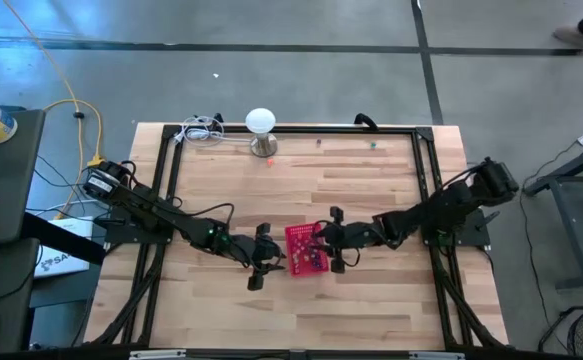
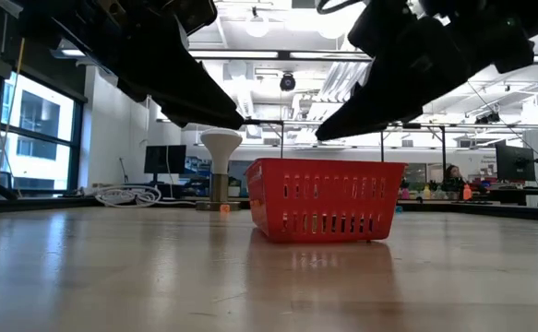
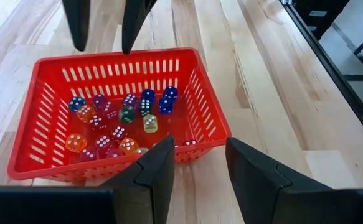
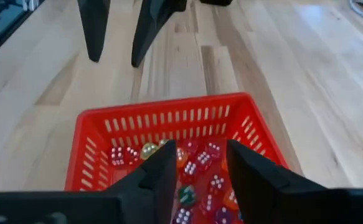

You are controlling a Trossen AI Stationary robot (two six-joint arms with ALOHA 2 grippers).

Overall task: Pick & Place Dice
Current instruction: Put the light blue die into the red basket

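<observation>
Beyond basket (image 1: pixel 307 250), lamp (image 1: pixel 261 123) and cable (image 1: pixel 202 130) stand.

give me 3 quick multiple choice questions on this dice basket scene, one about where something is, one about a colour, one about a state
1. Where do the dice lie?
A. Inside the basket
B. Scattered on the table beside the basket
C. Around the lamp's base

2. What colour is the basket?
A. Blue
B. Red
C. White

3. How does the left gripper stand?
A. Shut on a die
B. Shut on the basket's rim
C. Open and holding nothing

Answers:
1. A: the left wrist view shows the mixed-colour dice clustered on the basket's floor.
2. B: its slotted walls are red in every view.
3. C: a clear gap shows between its fingers, with nothing between them; it hovers at the basket's side, opposite the right gripper.
</observation>
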